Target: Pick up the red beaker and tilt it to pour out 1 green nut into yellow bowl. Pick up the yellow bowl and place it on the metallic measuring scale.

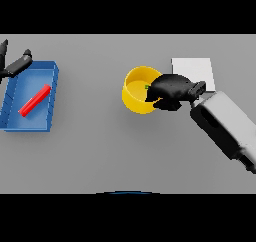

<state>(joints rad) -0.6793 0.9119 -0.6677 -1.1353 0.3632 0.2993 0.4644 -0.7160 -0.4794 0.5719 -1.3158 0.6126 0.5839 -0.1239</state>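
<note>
Head view, and the action is all on the right side of the grey table (100, 156). The right hand (170, 91) sits at the near-right rim of the yellow bowl (135, 91), fingers curled over the edge and clamped on it. A tiny green nut (147, 87) shows just inside the bowl, right against the fingertips, so the pour looks done and the bowl is the business now. The metallic measuring scale (195, 68) lies just behind and to the right of the bowl, partly covered by the hand and wrist, a pale flat plate. Whether the bowl is off the table yet, hard to say from this angle.

Over on the far left, the red beaker (35, 100) lies on its side in the blue tray (50, 121), and the left hand (17, 65) hangs at the tray's back corner with fingers relaxed and straight, holding nothing.

The risks from here: it's a one-sided rim grip, so the bowl may tilt as it rises and tip the nut out. The scale is close, so a low carry could knock the bowl's base against the plate's edge. A release off-centre could leave the bowl overhanging the scale.
</note>
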